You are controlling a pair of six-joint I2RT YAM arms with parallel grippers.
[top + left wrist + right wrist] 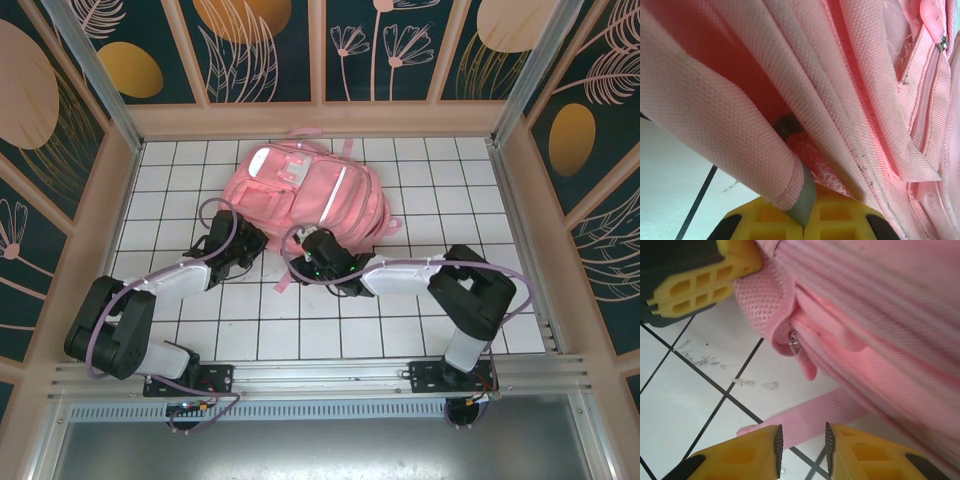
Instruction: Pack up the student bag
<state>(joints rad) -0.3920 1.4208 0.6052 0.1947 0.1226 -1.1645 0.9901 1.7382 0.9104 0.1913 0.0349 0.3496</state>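
A pink bag (310, 195) lies flat on the tiled table (300, 330), on the far half and a little left of centre, with both arms reaching to its near edge. The left gripper (802, 222) is clamped tight on a fold of the bag's fabric at its near left side. The right gripper (801, 447) hovers just above the table with its jaws a narrow gap apart and nothing between them. A loose strap (805, 417) lies flat on the tiles under its tips.

The job at hand appears to be getting a pocket open. A zip pull (807, 367) hangs at the bag's rounded corner, just beyond the right fingertips. To do it well, the right gripper should move forward past the strap and close squarely on the pull's pink tab, not on the webbing. The left grip should hold the fabric taut so the slider runs instead of dragging the whole bag. A pull along the line of the zip should keep the cloth from bunching.

The bag's long axis runs left to right, its right end slightly nearer. Its handle loop (303, 133) points to the right and one side toward the arms. It lies front panel up, and the pale stripe (338, 195) runs roughly across that axis.
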